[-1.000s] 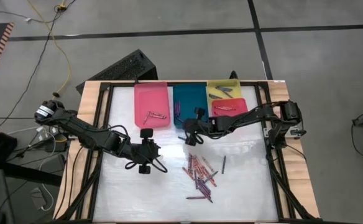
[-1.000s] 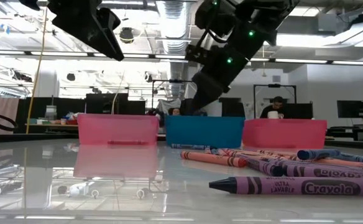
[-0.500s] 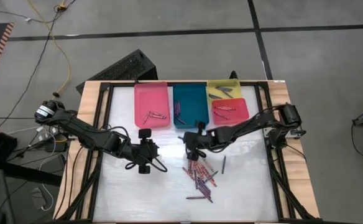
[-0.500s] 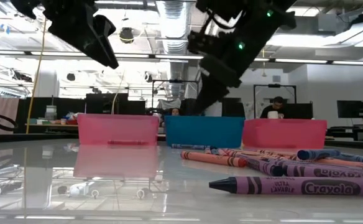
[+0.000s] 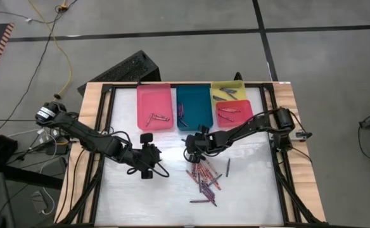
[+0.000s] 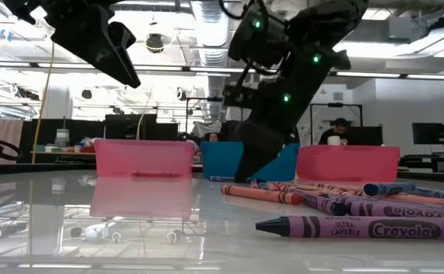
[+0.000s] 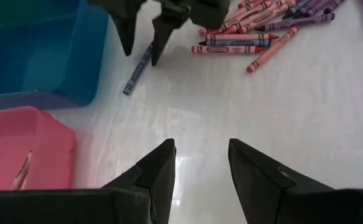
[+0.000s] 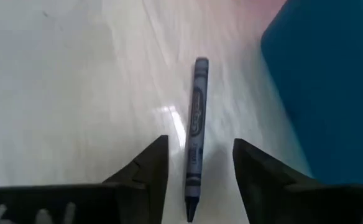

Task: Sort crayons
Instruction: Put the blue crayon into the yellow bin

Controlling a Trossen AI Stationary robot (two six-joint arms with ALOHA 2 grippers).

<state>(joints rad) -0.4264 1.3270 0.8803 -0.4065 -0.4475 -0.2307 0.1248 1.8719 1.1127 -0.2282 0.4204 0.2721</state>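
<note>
Several crayons [image 5: 204, 177] in red, pink, purple and blue lie in a loose pile on the white table, right of centre. One dark blue crayon [image 8: 196, 124] lies flat apart from the pile, close to the teal tray [image 5: 194, 104]. My right gripper [image 8: 200, 141] is low over this crayon and open. Its fingers stand on either side of the crayon's near end, along its length, without touching it. My left gripper [image 5: 147, 155] hangs open and empty above the table, left of centre.
Along the far edge stand a pink tray [image 5: 153, 101], the teal tray, a yellow tray [image 5: 228, 87] and a red tray [image 5: 236, 117], each with a few crayons in it. Bare table stretches left of the pile and along the near edge. A person sits in the room beyond.
My right gripper has come away from the teal tray toward the near edge and down to the table. It now stands low over the lone blue crayon at the far-left end of the pile.
</note>
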